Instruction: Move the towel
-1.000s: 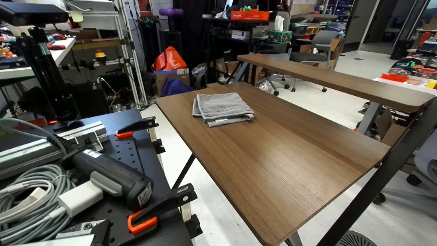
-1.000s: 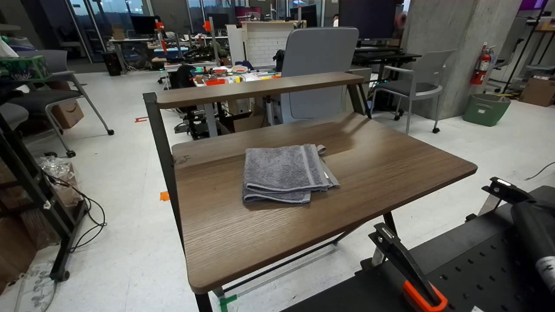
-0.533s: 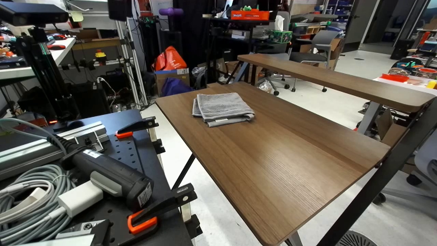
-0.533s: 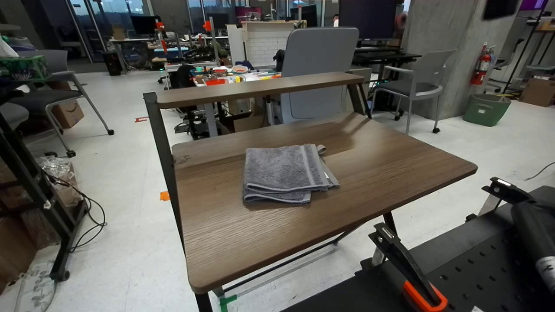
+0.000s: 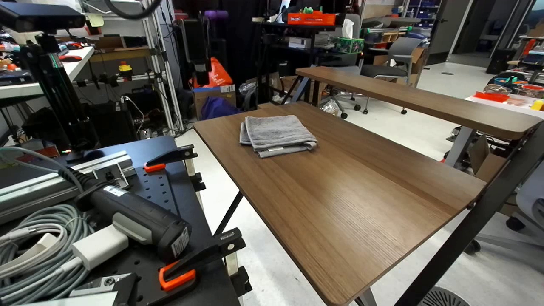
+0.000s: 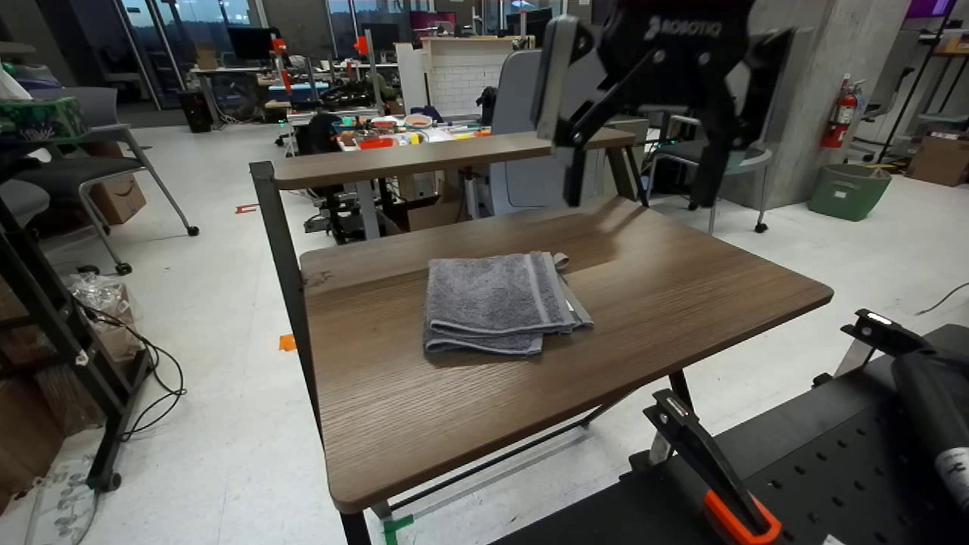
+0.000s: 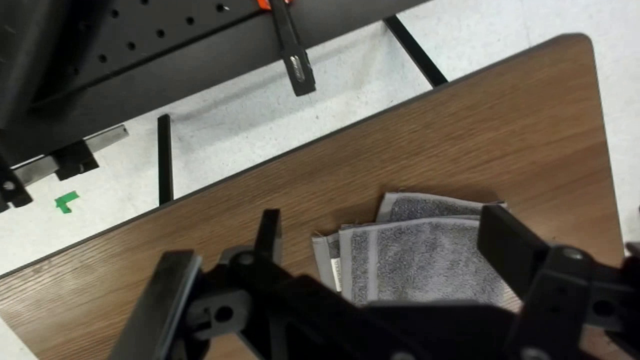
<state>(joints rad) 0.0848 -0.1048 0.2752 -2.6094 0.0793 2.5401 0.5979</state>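
The grey folded towel lies flat on the brown tabletop in both exterior views (image 5: 280, 132) (image 6: 496, 295). Its layered edges show lighter stripes, and a small loop sticks out at one corner. In the wrist view, the towel (image 7: 425, 260) lies below the gripper, its lower part hidden behind the gripper body; a white tag shows. My gripper (image 6: 640, 193) is open and empty, well above the table, beyond the towel's loop side. In the wrist view the open fingers (image 7: 382, 220) frame much of the towel. The gripper (image 5: 202, 76) shows dark against a dark background in an exterior view.
A raised wooden shelf (image 6: 454, 155) runs along one long side of the brown table (image 6: 409, 424). A black bench (image 5: 170, 199) with clamps (image 5: 199, 259), a handheld tool (image 5: 136, 212) and coiled cable (image 5: 46, 246) stands beside the table. A gap of floor separates them.
One second ago the gripper was out of the exterior views. Half a second ago only a dark part showed at the top edge. Now it has come down into view. The towel has not moved.
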